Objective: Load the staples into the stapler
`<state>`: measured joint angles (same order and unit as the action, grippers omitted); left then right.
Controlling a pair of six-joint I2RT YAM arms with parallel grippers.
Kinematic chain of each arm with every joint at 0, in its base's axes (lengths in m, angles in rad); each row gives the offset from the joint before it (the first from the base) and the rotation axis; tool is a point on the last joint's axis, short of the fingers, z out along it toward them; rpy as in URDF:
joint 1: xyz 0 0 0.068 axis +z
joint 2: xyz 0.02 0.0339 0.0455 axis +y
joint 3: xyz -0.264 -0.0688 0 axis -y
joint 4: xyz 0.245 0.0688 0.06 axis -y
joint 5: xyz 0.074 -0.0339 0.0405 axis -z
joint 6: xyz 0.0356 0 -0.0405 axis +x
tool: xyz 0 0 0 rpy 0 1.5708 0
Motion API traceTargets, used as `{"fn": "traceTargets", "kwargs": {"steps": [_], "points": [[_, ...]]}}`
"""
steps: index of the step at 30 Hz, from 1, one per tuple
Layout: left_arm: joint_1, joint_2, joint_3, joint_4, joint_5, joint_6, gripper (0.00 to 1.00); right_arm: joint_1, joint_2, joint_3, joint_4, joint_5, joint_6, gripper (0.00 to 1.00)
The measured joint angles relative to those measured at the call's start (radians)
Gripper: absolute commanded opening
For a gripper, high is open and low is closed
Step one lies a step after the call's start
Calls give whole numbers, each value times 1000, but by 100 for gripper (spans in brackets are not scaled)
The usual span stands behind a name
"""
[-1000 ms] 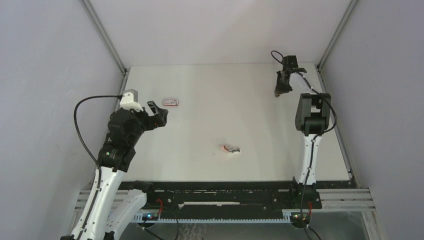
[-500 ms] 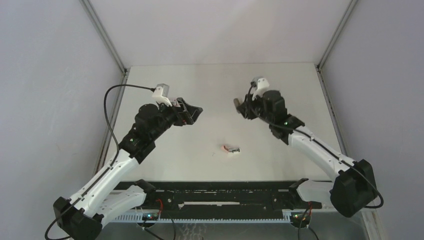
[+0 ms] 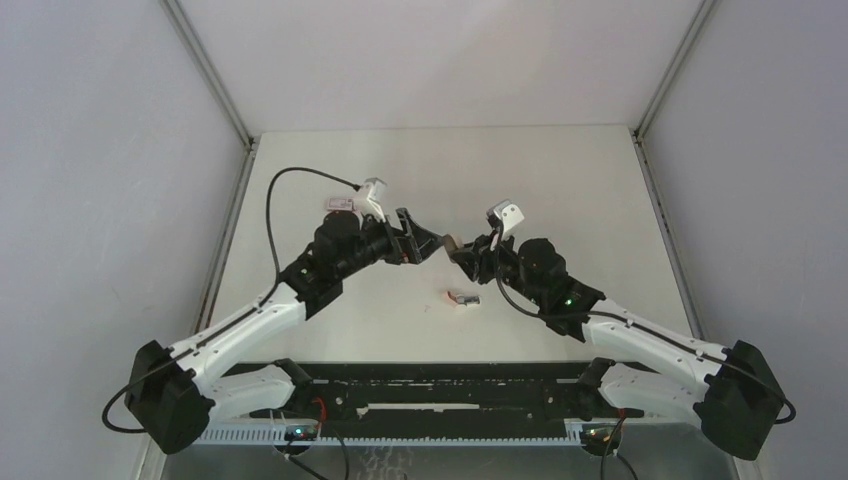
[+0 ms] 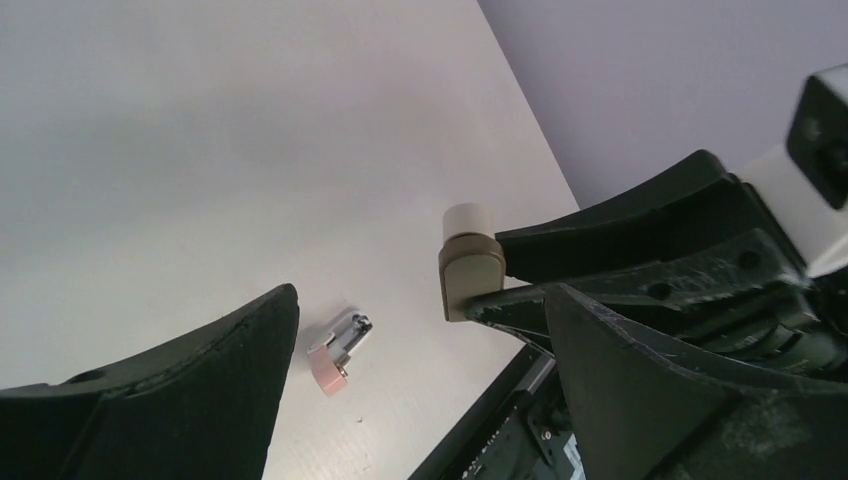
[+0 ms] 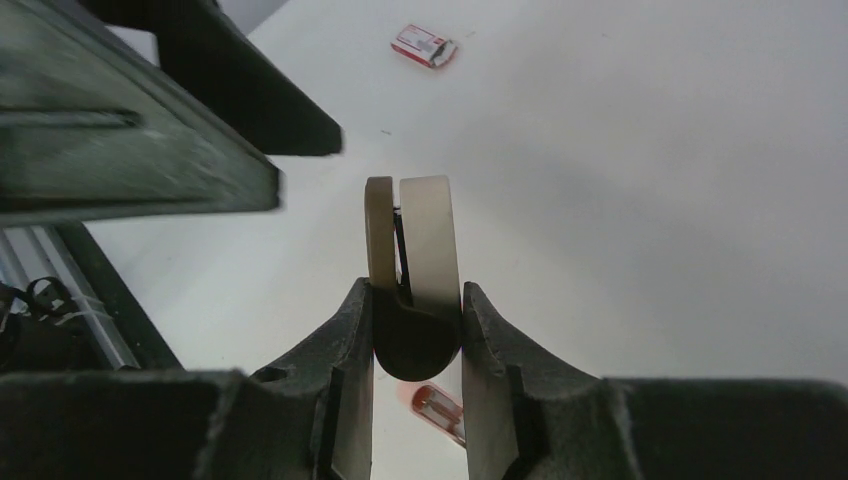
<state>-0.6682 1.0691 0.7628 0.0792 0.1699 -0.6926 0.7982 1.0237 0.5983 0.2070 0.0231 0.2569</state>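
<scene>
Mini stapler lies flat on the table, with neither gripper on it.
The staples box is at its 10 o'clock, well apart. At the stapler's 12 o'clock, off the table, the right gripper pinches a tan tool by its dark base (two tan leaves point away from the wrist). At 11 o'clock the left gripper has its fingers spread wide, and the tool's tip faces the gap between them.

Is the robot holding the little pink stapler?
No, the stapler lies untouched on the table, while the right gripper is shut on a beige-and-brown tool instead.
</scene>
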Motion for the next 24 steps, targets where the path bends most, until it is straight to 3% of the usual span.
{"fn": "traceTargets", "kwargs": {"steps": [5,8,18,24], "points": [[-32,58,0,24,23,-5,97,45,-12,-7,41,10,5,0],[-43,89,5,33,37,-5,89,61,-12,-7,56,10,9,0],[-52,111,6,72,55,-16,52,66,-2,-15,80,15,16,0],[-60,117,8,87,78,-25,16,68,21,-15,85,22,17,0]]}}
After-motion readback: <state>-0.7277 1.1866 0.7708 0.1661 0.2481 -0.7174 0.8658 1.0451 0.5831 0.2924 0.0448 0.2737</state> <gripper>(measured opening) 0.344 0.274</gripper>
